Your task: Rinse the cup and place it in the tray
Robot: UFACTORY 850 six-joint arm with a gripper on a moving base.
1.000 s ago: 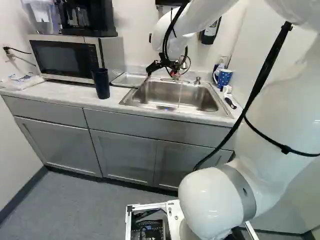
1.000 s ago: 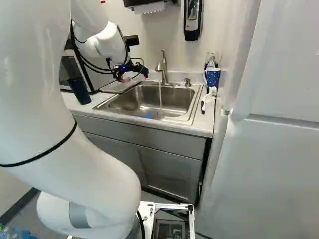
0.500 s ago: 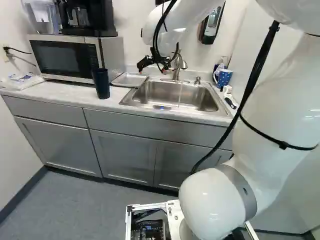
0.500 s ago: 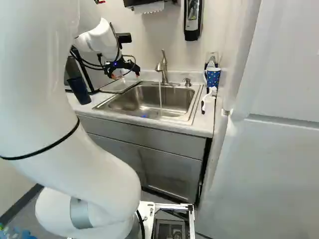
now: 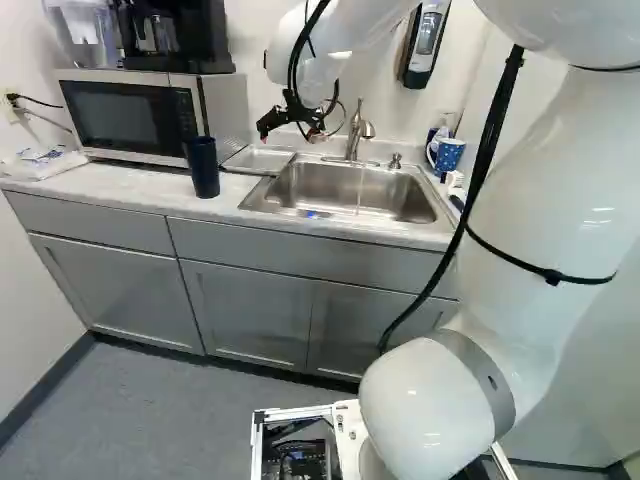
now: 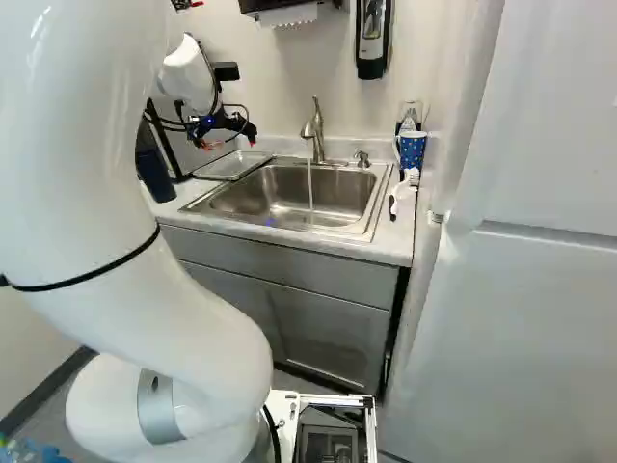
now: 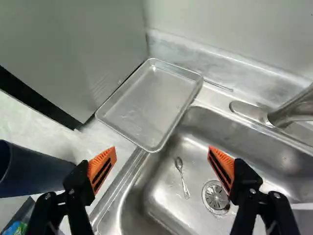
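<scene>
In the left base view my gripper [image 5: 287, 134] hangs above the tray's sink-side end, near the back wall. Seen from the wrist, the gripper [image 7: 163, 155] is open, its orange pads wide apart with nothing between them. The empty metal tray [image 7: 151, 105] lies ahead of the fingers, on the counter beside the sink. A tall dark blue cup [image 5: 203, 168] stands upright on the counter, left of the tray; the wrist view shows this cup [image 7: 34, 169] beside one finger, untouched. Water runs from the faucet [image 6: 316, 130] into the sink [image 6: 289, 198].
A spoon [image 7: 182, 177] lies in the sink near the drain. The microwave [image 5: 140, 115] stands behind the cup. A dotted blue mug [image 6: 412, 149] and a brush [image 6: 400, 193] are on the counter's right side. A soap dispenser [image 5: 425, 45] hangs on the wall.
My arm has swung left in both base views, carrying the open, empty gripper away from the faucet, over the tray's side. The base, cup and tray have stayed put.
</scene>
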